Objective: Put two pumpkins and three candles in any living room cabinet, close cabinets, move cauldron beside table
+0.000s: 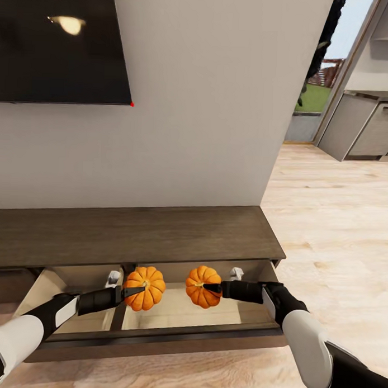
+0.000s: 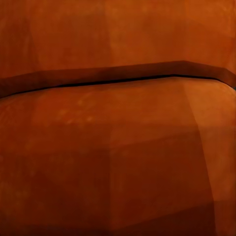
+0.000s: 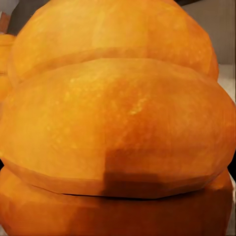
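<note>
Pumpkins are sitting in both grippers over the pulled-out drawer of the dark wood cabinet [image 1: 159,237], which is standing against the wall under a black screen [image 1: 59,44]. The left pumpkin [image 1: 144,288] is hanging at the tip of the left gripper [image 1: 133,291], above the drawer's pale inside [image 1: 178,314] near its centre divider. The right pumpkin [image 1: 202,286] is sitting on the right gripper [image 1: 213,287], just beside the first, the two fruits close but apart. Each gripper is pinching its pumpkin; both wrist views are showing ribbed orange skin pressed close to the lens, the left pumpkin [image 2: 118,157] in shadow, the right pumpkin [image 3: 118,123] brightly lit.

Handling, as judged: each fruit is looking rigid, light and smooth-skinned, so it is likely to slip rather than crush. A hold across the ribs at the widest girth, or at the stem hollow, is looking soundest.

Orientation: both pumpkins are squat, with no real long axis. The stem axis of each is appearing roughly upright, and the stems themselves are showing by the fingertips.

Kitchen units [image 1: 364,127] are showing beyond the doorway.
</note>
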